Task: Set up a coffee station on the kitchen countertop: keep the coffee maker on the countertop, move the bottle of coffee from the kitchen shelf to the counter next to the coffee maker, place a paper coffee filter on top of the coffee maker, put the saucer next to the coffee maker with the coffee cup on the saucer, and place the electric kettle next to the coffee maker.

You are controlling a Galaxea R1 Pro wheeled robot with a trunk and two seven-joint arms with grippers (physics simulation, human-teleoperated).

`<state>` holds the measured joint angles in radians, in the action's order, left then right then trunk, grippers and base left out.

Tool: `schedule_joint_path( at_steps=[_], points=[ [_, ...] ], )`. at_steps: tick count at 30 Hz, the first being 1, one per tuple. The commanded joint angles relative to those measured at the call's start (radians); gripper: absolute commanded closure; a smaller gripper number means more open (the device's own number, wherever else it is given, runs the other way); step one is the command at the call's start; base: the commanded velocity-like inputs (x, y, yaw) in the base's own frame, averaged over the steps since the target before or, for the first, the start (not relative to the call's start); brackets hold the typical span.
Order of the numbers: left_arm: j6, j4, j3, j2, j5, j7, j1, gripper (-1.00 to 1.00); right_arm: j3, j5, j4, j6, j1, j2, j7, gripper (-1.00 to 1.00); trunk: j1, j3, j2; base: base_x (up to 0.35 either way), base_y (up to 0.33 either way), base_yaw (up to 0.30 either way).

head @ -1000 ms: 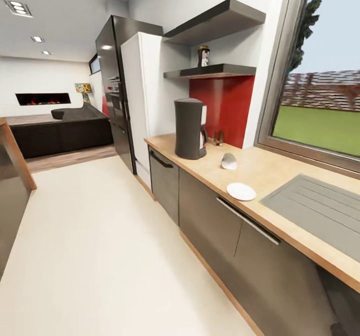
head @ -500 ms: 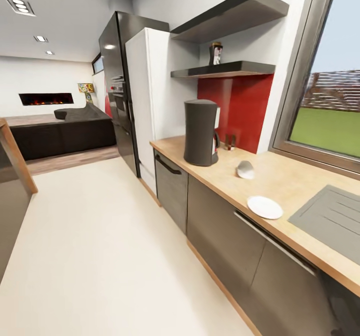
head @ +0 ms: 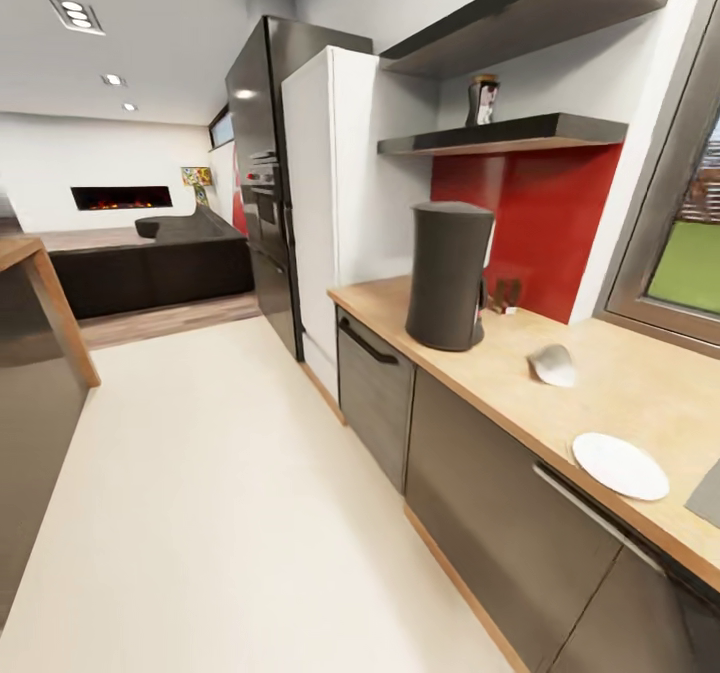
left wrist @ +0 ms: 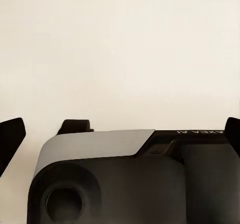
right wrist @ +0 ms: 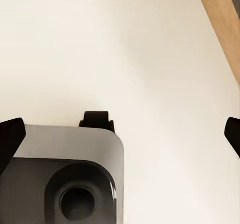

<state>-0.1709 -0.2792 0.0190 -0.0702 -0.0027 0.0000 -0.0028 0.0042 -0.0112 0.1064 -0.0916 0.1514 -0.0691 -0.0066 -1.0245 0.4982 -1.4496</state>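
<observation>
A: Nearest items, please.

B: Left gripper: fingertips spread wide at the frame edges, nothing between them, pale floor beneath. Right gripper: likewise spread and empty, over the same floor, a wooden plinth strip at one corner.

A: On the kitchen countertop?

B: Saucer, white, flat, near the front edge. Beyond it, paper coffee filter, lying loose. Further on, coffee maker, upright, well apart from both.

A: Higher up?

B: Kitchen shelf against the red back panel; bottle of coffee standing on it. Cup and kettle: not listed here.

A: Change since the previous second?

B: The whole head view has shifted: the counter items sit larger and further right and the window is mostly cut off. That is the camera closing in; the things themselves lie as before.

A: Meaning?

B: Judged an approach. Only the coffee maker is in place; the rest remains to be done.
</observation>
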Motion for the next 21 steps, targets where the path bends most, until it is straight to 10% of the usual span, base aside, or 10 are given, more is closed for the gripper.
schedule_joint_path(
  at_steps=[1, 21],
  points=[
    [-0.002, 0.0, 0.002, 0.0, 0.0, 0.0, 0.0, -1.0, 0.0, -0.001, -0.001, -0.003, 0.0, 0.0, -0.001, -1.0, -0.001, 0.001, 0.0, 0.294, 0.155, 0.247],
    [-0.002, 0.0, 0.002, 0.0, 0.0, 0.0, 0.0, -1.0, 0.002, -0.001, 0.0, -0.003, 0.0, -0.001, 0.0, -1.0, -0.001, 0.001, 0.0, 0.189, 0.071, 0.104]
  ],
)
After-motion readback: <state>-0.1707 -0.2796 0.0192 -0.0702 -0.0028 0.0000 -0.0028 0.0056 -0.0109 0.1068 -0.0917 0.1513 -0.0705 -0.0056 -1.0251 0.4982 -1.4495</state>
